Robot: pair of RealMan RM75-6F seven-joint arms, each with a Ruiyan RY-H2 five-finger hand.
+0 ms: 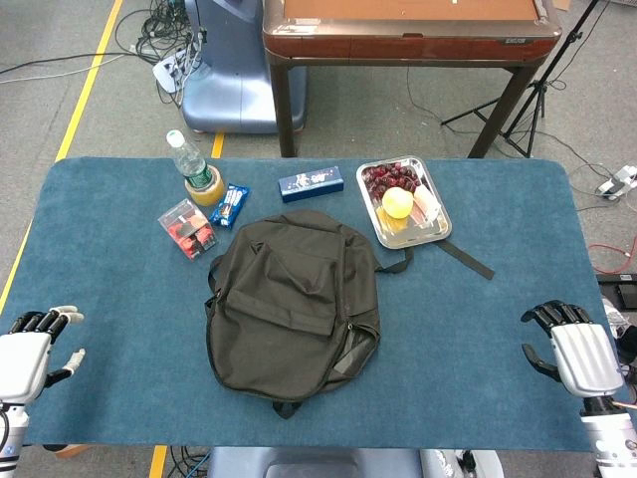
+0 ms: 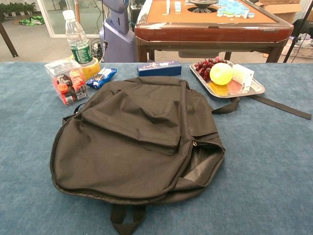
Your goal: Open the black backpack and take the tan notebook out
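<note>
Black fabric fills the middle of the blue-covered table (image 1: 478, 349): the backpack (image 1: 294, 299) lies flat, its front pocket facing up, with a gap showing along the zip on its right near side and one strap (image 1: 463, 257) trailing off to the right, past the near edge of a metal tray (image 1: 438, 234). The tan notebook cannot be seen in either view. The left hand (image 1: 38, 349) hovers over the near left edge of the table, well apart from the backpack, holding nothing, its fingers spread. The right hand (image 1: 572, 349) hovers over the near right edge, also well away from the bag, empty and with its dark fingers apart. Neither hand shows in the chest view. The tray, at the far right of the backpack, carries dark red fruit (image 1: 390, 178), a yellow fruit (image 1: 397, 202) and a pale block (image 1: 428, 204). Beyond the bag lies a dark blue box (image 1: 311, 183). To the far left stand a clear water bottle (image 1: 187, 159) set in a roll of yellow tape (image 1: 205, 186), a blue snack packet (image 1: 231, 205) and a clear plastic box (image 1: 187, 228) with red and black items inside. A brown game table (image 1: 408, 30) stands on the floor behind.
</note>
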